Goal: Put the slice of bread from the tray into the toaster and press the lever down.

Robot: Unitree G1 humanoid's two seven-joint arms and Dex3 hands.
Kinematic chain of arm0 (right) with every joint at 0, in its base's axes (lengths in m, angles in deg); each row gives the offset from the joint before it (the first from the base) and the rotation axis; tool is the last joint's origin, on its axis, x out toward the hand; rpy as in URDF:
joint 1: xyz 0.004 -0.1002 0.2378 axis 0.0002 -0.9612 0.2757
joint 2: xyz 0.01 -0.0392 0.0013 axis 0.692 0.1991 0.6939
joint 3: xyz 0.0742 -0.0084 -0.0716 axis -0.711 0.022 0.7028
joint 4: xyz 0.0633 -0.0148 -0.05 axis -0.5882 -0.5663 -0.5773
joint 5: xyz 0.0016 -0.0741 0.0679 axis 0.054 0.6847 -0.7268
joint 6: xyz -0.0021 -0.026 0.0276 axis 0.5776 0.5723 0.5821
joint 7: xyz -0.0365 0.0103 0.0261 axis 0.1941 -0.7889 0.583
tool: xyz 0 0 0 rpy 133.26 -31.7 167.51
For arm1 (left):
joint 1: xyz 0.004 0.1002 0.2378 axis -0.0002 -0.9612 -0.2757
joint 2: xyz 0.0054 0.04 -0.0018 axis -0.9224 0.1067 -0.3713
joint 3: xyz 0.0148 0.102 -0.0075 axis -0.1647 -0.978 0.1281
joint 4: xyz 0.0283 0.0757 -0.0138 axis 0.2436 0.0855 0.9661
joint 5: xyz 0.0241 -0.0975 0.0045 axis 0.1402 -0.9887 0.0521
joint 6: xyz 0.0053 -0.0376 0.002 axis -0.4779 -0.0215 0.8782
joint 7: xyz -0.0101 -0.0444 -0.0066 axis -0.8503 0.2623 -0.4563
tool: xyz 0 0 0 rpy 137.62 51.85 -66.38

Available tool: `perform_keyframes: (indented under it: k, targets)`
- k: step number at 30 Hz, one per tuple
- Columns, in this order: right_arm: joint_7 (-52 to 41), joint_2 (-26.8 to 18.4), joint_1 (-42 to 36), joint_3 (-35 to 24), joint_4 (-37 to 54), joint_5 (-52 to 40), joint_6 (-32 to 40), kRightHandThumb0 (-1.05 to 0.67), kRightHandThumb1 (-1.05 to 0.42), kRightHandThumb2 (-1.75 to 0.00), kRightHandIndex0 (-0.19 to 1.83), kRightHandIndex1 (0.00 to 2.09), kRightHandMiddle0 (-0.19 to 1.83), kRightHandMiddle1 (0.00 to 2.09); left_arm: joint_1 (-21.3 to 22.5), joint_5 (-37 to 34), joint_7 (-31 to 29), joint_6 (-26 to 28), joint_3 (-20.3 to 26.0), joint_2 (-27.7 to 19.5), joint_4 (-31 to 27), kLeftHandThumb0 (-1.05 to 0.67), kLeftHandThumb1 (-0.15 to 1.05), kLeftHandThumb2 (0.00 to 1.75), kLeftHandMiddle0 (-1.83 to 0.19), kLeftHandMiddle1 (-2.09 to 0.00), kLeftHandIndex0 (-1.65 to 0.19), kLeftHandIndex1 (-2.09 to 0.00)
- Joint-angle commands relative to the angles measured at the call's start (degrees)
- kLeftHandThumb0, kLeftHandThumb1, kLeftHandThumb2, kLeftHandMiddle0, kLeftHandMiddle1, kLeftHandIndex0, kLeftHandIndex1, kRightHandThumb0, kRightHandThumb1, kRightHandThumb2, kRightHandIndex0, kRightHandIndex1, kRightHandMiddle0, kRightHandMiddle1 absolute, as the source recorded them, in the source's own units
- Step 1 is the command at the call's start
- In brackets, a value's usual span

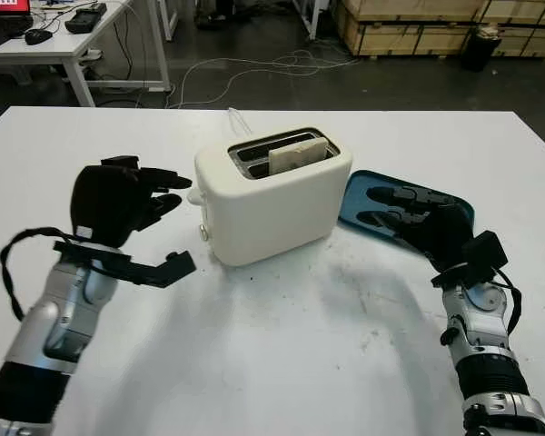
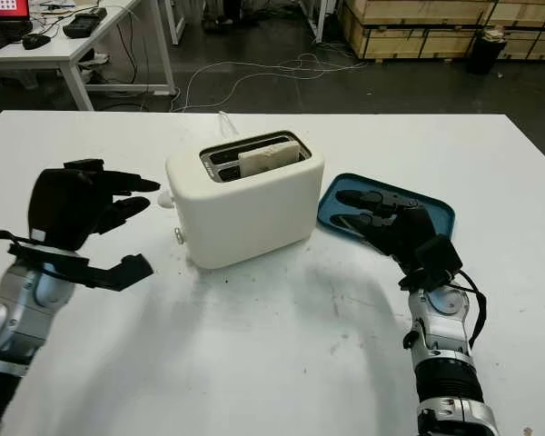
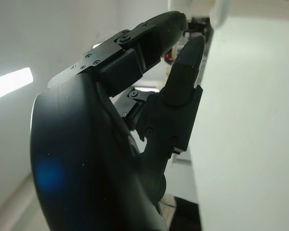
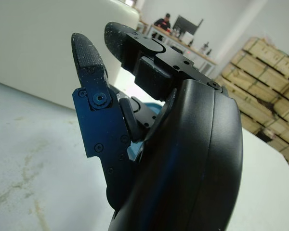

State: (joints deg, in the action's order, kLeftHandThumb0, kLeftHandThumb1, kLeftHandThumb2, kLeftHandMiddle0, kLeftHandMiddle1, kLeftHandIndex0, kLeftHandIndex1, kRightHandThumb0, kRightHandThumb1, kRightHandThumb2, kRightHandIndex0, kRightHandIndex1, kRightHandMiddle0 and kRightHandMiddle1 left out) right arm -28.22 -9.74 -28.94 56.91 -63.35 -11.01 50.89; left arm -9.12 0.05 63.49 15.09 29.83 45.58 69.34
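Now | bread (image 1: 297, 155) in toaster (image 1: 272, 204) slot | left hand (image 1: 127, 200) open beside lever end | right hand (image 1: 418, 213) open over tray (image 1: 359, 202) (near edge)

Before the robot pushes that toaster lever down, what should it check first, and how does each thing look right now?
1. Bread slice sits in a toaster slot: ok.
2. Tray no longer holds bread: ok.
3. Left hand is open beside the toaster's lever end, holding nothing: ok.
4. Lever knob not yet touched by the left hand: ok.
5. Right hand is open over the tray, apart from the toaster: ok.
6. Lever already down or up: up.
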Motion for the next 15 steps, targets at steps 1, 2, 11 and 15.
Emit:
perform_keyframes:
  k: [1, 2, 11, 15]
  targets:
    - [0.11, -0.54, 0.54, -0.15, 0.17, 0.45, -0.63, -0.5, -0.82, 0.0, 1.15, 0.01, 1.07, 0.0, 2.08, -0.49, -3.65, -1.46, 0.87, -3.23, -0.94, -0.3, 0.85, 0.0, -1.0, -1.31, -1.2, -0.01]
    - [0.03, -0.54, 0.63, -0.16, -0.1, 0.5, -1.13, -0.49, -0.82, 0.0, 1.15, 0.01, 1.07, 0.0, 2.6, -0.9, -5.72, -1.87, 1.09, -4.56, -1.17, -0.31, 0.85, 0.01, -1.02, -1.25, -1.21, -0.01]
    - [0.25, -0.37, 0.52, -0.14, 0.43, 0.38, -0.6, -0.5, -0.82, 0.0, 1.15, 0.0, 1.07, 0.0, 8.46, -2.14, -14.02, -8.24, 0.42, -10.22, 0.98, -0.34, 0.83, 0.0, -1.14, -1.01, -1.24, -0.01]
    - [0.19, -0.41, 0.56, -0.25, 0.02, 0.33, -0.93, -0.52, -0.83, 0.0, 1.16, 0.01, 1.07, 0.0, 10.81, -2.41, -14.78, -11.3, -0.56, -9.74, 2.68, -0.34, 0.83, 0.0, -1.12, -1.09, -1.24, 0.0]
